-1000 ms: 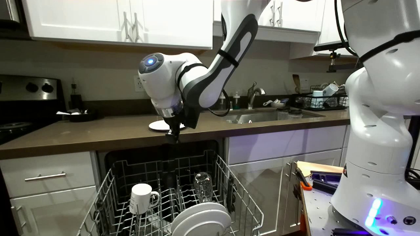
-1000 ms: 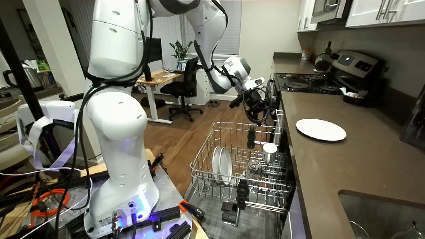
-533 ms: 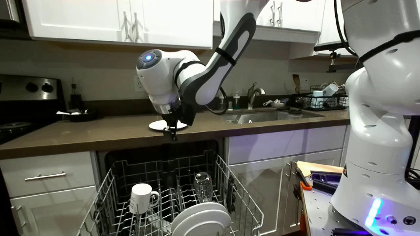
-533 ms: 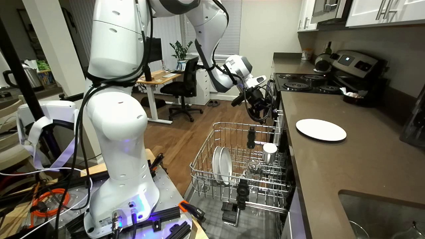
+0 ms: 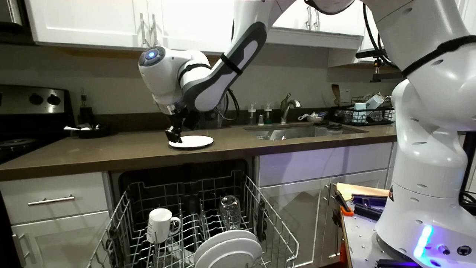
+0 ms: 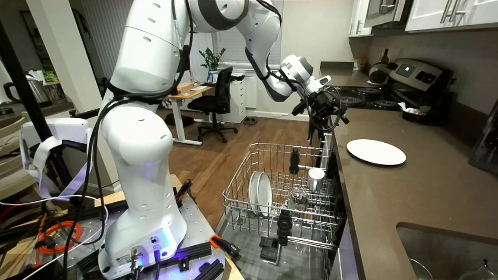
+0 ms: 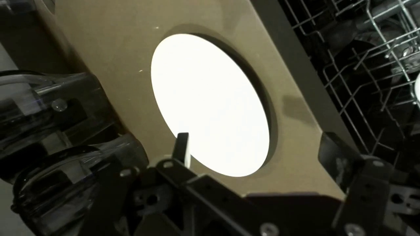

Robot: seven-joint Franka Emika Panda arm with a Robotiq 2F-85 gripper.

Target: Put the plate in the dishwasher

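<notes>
Wrist view has your gripper [image 7: 254, 144] spread and empty, plate [image 7: 210, 105] flat on the counter [image 7: 121, 55]; drop too low and you'll likely jam against counter, bump the plate sideways and it may skid off counter's front edge into the dishwasher [image 7: 364, 72].

Brown c'top [image 5: 122, 150] runs 9 to 3 o'clock in an exterior view. Taking the white plate [image 5: 195, 142], flat on it, as dial ctr: blk dish [image 5: 93, 133] w/ white stuff [image 5: 71, 128] at 9, pump btls [image 5: 251, 116] approx. 2, blk dish rack [image 5: 345, 118] approx. 3.
</notes>
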